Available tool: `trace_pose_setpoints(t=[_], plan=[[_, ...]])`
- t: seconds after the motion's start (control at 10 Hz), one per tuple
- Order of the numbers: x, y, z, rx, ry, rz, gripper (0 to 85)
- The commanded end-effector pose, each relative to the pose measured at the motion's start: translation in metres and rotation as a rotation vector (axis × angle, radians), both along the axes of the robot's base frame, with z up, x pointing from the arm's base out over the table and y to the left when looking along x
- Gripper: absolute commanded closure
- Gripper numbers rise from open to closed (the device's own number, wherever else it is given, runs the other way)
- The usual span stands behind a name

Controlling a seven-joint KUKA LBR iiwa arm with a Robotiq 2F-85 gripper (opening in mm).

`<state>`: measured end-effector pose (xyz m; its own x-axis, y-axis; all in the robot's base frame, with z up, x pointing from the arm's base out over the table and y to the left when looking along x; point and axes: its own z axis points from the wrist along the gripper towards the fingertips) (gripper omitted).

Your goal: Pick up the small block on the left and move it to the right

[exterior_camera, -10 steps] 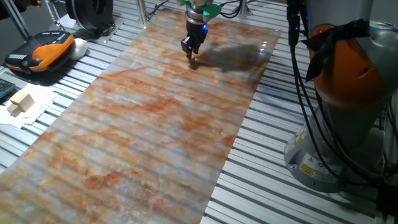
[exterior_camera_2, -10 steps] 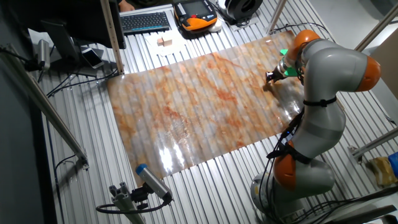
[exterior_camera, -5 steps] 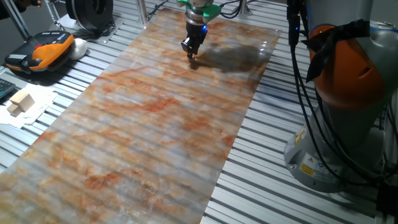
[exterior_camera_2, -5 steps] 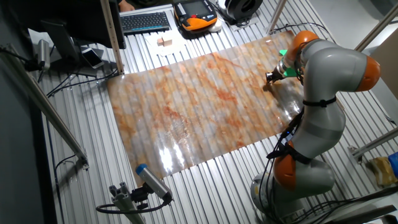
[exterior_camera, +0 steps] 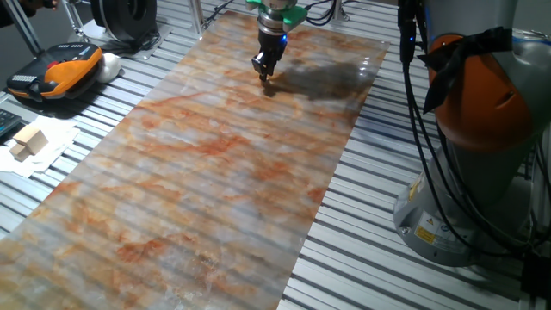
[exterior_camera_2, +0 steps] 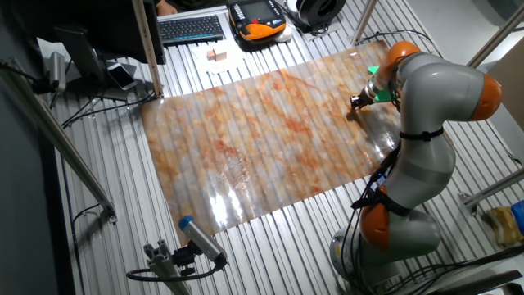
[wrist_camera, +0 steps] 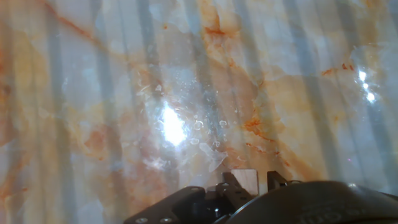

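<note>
The tiny tan-brown wooden cube (wrist_camera: 247,181) sits right at the tips of the black two-finger hand (exterior_camera: 266,72), between the two fingers (wrist_camera: 231,185) rather than off to one side of them. In the hand view it shows as a pale square face at the bottom edge, with a dark fingertip close on either flank. Whether the pads actually press on its sides or stand just clear cannot be told; the hand looks narrowly set around the cube, not spread wide. A cube has no long axis to line up with, so what counts is only that the fingers stay square to two opposite faces.

In the fixed views the hand (exterior_camera_2: 356,103) points straight down at the far end of the glossy marble-patterned surface (exterior_camera: 215,164), its tips at or barely above the sheet. The cube there is only a small tan fleck beneath the fingertips (exterior_camera: 268,83).

It is far smaller than the fingers, light, plain unpainted wood with clean edges.
</note>
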<state>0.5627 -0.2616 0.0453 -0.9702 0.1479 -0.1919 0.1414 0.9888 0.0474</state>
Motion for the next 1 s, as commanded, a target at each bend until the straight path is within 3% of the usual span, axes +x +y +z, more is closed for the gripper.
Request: trace_pose_setpoints(t=[0.0,0.9], plan=[[0.0001,-0.0001,-0.0001,0.001,-0.001,0.012,51.0],[0.0014,0.0003,-0.0032,0.003,-0.006,0.042,51.0]])
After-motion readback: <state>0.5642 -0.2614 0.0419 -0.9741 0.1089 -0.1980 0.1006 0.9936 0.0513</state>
